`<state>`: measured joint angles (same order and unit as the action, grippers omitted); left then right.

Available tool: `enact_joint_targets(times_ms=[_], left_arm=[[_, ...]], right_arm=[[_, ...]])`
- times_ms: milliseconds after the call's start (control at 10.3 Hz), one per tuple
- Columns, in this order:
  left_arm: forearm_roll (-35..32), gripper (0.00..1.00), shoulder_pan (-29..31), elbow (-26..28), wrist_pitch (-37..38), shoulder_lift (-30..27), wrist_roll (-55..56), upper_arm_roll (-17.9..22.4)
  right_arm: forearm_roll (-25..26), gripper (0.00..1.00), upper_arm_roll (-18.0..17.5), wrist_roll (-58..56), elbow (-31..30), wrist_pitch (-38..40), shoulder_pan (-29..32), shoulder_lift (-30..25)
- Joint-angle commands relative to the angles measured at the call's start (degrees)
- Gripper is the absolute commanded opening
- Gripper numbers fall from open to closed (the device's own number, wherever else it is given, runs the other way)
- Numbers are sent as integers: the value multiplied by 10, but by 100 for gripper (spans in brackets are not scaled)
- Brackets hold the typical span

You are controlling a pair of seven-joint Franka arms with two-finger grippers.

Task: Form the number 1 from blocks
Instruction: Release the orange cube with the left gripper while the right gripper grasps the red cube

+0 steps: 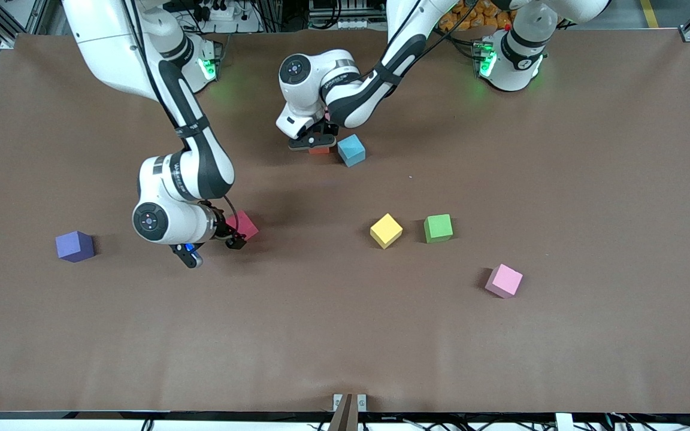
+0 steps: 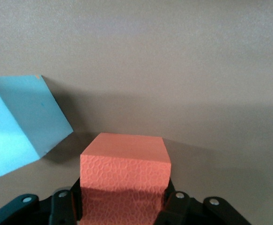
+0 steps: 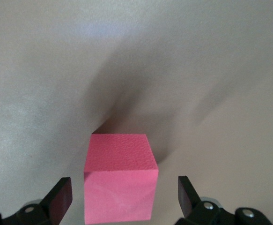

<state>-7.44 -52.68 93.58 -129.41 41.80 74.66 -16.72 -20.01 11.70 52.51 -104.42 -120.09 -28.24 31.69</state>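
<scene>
Brown table [image 1: 345, 335] carries scattered cubes: purple [image 1: 75, 246], yellow [image 1: 386, 230], green [image 1: 438, 228], light pink [image 1: 504, 280]. Left gripper [image 1: 315, 143] sits low beside the blue cube [image 1: 351, 149].

Left wrist view: it is clamped on the orange cube [image 2: 124, 180]; a skewed release could nudge its blue neighbour.

Right wrist view: right gripper [image 3: 124, 199] hovers above the deep pink cube [image 3: 121, 183], fingers wide; off-centre closing could twist it.

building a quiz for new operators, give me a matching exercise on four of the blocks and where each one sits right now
Things:
1. orange block
2. hot pink block
3. blue block
4. purple block

Places:
A. alone toward the right arm's end of the table
B. below the open right end effector's fingers
C. beside the orange block
D. gripped by the left end effector

Pairs: 1-D, 2-B, 3-C, 4-A
</scene>
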Motion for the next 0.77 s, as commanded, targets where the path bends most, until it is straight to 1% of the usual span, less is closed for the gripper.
enact_joint_targets(times_ms=[0, 97, 291, 581, 678], left_arm=[[1, 71, 0, 20, 2, -14, 0, -2], [0, 100, -1, 15, 2, -14, 8, 1], [-1, 100, 6, 12, 2, -25, 8, 6], [1, 100, 7, 10, 36, -92, 12, 41], [0, 100, 8, 9, 48, -103, 42, 55]], right_arm=[[-10, 100, 5, -7, 2, -11, -13, 10], [-9, 100, 5, -7, 2, -11, -16, 15], [-9, 100, 5, -7, -5, -11, -20, 15], [-9, 99, 5, -33, -26, -34, -17, 15], [-9, 94, 5, -34, -25, -34, -16, 14]])
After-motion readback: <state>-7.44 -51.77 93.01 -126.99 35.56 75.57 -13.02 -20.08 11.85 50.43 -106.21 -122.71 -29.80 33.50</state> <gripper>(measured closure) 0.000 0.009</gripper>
